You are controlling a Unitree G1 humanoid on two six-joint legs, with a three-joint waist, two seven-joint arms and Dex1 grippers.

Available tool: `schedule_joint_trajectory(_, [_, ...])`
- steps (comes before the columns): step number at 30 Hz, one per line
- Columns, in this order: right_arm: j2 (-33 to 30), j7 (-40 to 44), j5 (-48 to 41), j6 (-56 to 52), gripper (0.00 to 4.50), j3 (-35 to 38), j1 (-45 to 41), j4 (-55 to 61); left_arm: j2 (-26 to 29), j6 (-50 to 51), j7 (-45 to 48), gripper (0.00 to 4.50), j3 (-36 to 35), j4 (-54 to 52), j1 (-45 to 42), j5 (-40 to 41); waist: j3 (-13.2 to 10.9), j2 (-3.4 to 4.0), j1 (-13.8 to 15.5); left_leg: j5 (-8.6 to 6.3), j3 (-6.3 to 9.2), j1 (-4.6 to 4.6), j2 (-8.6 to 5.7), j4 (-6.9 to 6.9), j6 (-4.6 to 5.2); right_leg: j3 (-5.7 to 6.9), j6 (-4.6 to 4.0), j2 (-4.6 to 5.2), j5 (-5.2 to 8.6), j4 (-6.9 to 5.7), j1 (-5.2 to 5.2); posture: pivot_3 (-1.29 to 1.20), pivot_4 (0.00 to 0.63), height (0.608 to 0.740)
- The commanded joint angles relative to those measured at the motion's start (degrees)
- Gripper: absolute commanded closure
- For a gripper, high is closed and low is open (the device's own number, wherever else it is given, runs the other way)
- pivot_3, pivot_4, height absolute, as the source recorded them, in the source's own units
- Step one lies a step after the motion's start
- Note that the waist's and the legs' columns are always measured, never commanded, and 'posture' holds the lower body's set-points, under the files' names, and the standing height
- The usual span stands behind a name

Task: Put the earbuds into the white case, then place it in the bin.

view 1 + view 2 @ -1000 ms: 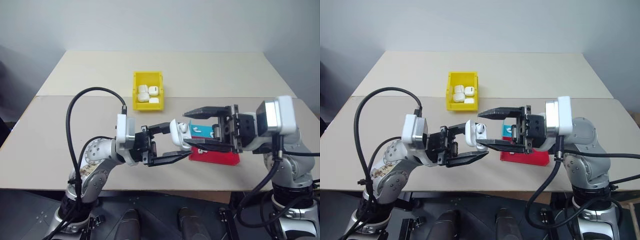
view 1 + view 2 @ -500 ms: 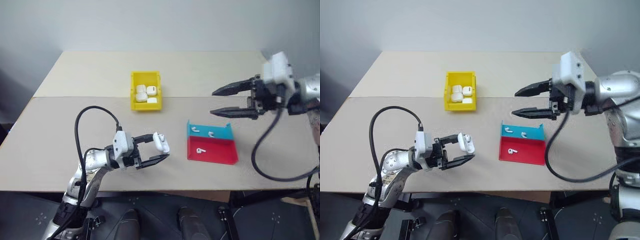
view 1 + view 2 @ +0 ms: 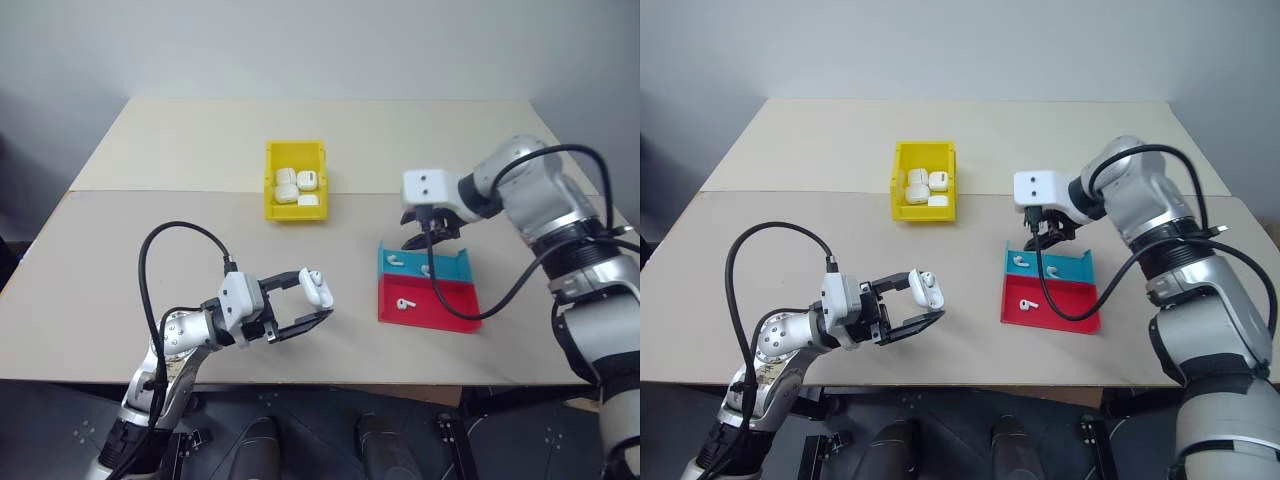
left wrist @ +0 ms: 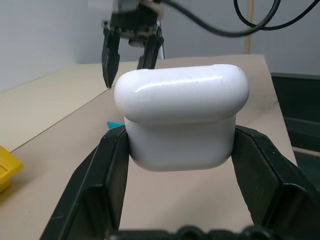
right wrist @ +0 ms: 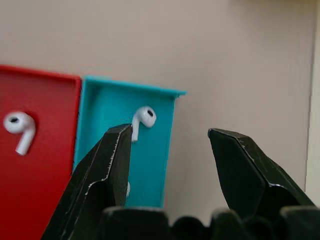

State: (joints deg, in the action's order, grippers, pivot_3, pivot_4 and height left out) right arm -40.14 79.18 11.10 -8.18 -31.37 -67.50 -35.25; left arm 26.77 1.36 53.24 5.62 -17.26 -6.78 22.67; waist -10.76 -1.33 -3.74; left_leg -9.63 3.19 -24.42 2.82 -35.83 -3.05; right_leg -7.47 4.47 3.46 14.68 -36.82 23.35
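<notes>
My left gripper is shut on the white case, holding it just above the table at the front left; in the left wrist view the case sits clamped between both fingers. Two earbuds lie in the blue tray and one earbud lies in the red tray. My right gripper hangs open over the blue tray's far edge, pointing down, with nothing between its fingers. The yellow bin stands at the table's middle back.
Several other white cases lie inside the yellow bin. The blue and red trays sit joined together at the front right. A seam runs across the table behind both arms. The right arm's cable loops over the trays' right side.
The two grippers, close together a second ago, have parted. My right gripper swung out to the right and came down over the blue tray. My left gripper sank with the case, then held still.
</notes>
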Motion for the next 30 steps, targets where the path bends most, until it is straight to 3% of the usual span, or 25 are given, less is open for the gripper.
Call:
schedule_joint_trajectory(1, [1.86,-0.82,2.73,3.12,1.58,0.24,-2.58,-2.96,0.13,-0.33,-0.54,1.71,-0.21,-2.24,0.05,0.02,0.0,0.0,-0.14,0.0,0.01,0.01,0.0,0.0,0.0,0.01,-0.01,-0.01,0.0,-0.03,0.0,0.0,0.15,0.74])
schedule_joint_trajectory(10, [9.38,-2.88,8.42,4.94,1.58,-0.83,-4.83,-13.87,-0.36,-0.43,-1.7,1.71,0.43,-2.13,0.22,-0.88,-0.01,0.02,-0.31,0.01,0.05,0.13,0.0,-0.04,0.0,0.01,-0.04,-0.04,0.01,-0.22,-0.05,0.0,0.15,0.74])
schedule_joint_trajectory(22, [10.83,-1.68,10.57,5.55,1.58,-0.27,-4.07,-14.68,-0.76,-0.57,-2.81,1.71,0.7,-2.85,1.26,-1.18,-0.02,0.03,-0.3,0.01,0.07,0.13,0.0,-0.04,0.0,0.05,-0.05,-0.04,0.01,-0.23,-0.05,0.0,0.15,0.74])
schedule_joint_trajectory(25, [10.65,-1.81,10.52,5.95,2.18,0.04,-3.76,-14.34,-0.61,-0.14,-3.19,1.71,0.79,-2.85,1.33,-1.34,-0.02,0.03,-0.29,0.01,0.07,0.13,0.0,-0.03,0.0,0.05,-0.05,-0.04,0.01,-0.24,-0.05,0.0,0.15,0.74])
schedule_joint_trajectory(30, [10.38,-1.9,10.87,6.01,2.18,0.04,-3.24,-13.85,-0.51,-0.46,-2.95,1.71,0.95,-2.51,1.35,-1.45,-0.02,0.03,-0.31,0.01,0.07,0.14,0.0,-0.03,0.0,0.05,-0.05,-0.04,0.01,-0.24,-0.05,0.0,0.15,0.74])
